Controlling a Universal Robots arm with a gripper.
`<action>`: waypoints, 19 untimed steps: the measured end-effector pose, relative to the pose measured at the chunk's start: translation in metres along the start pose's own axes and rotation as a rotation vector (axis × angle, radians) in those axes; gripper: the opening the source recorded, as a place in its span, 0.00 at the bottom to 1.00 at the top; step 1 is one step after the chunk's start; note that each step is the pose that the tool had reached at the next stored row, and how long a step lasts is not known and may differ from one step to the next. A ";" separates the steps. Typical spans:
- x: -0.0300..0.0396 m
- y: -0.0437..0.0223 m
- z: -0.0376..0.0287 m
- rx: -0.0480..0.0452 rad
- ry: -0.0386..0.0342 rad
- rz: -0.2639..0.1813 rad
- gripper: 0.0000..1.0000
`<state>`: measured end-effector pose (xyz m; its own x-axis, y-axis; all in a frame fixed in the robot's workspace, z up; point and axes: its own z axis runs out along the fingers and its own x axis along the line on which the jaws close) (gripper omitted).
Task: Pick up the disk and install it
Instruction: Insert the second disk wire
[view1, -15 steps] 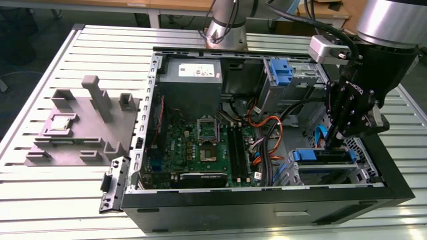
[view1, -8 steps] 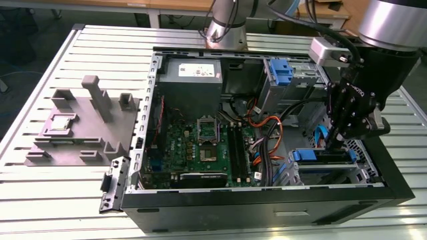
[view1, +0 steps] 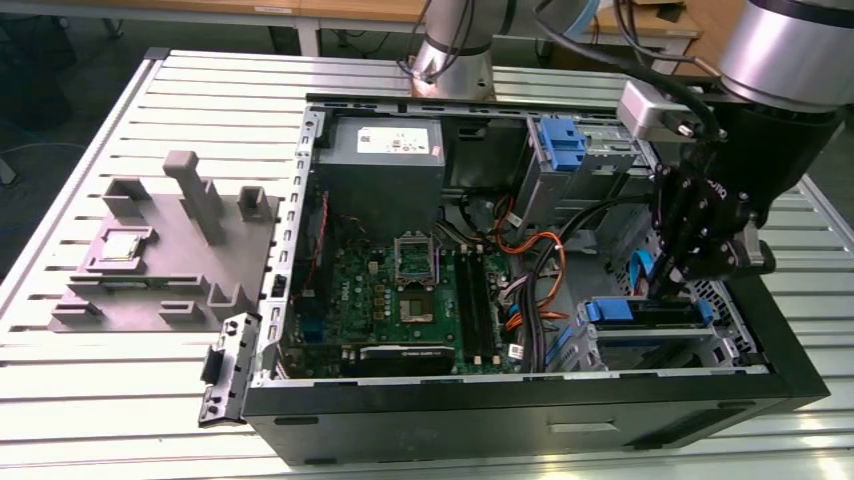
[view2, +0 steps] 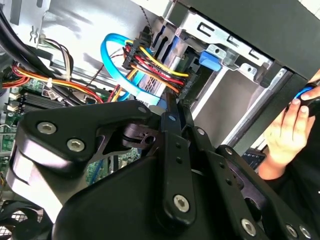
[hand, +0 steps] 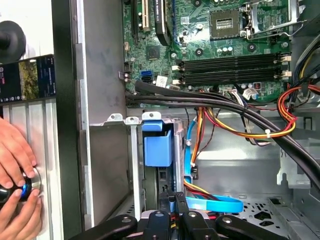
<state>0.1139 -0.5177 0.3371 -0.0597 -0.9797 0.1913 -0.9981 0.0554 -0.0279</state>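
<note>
Hand (view1: 663, 290) is lowered at the drive bay; disk (hand: 156, 145) is seated edge-on directly below, long axis into bay. Hand's grip is closed or nearly so; whether it holds anything cannot be told.

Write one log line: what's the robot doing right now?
claw: down in the case's drive bay | disk: standing in bay | hand: outside case on a knob

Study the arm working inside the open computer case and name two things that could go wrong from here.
1. The end effector sits low by the drive bay, beside the bundled cables; it could snag or tug one.
2. A person's hand rests just outside the case wall, in both wrist views; a sideways swing might bring the arm close to it.
</note>
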 end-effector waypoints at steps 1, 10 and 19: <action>0.0015 0.0002 0.0003 0.0004 -0.0040 0.000 0.16; 0.0118 0.0021 0.0022 0.0061 -0.0513 0.002 0.16; 0.0120 0.0021 0.0022 0.0061 -0.0545 0.002 0.16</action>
<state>0.1111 -0.5297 0.3372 -0.0604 -0.9887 0.1375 -0.9978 0.0562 -0.0342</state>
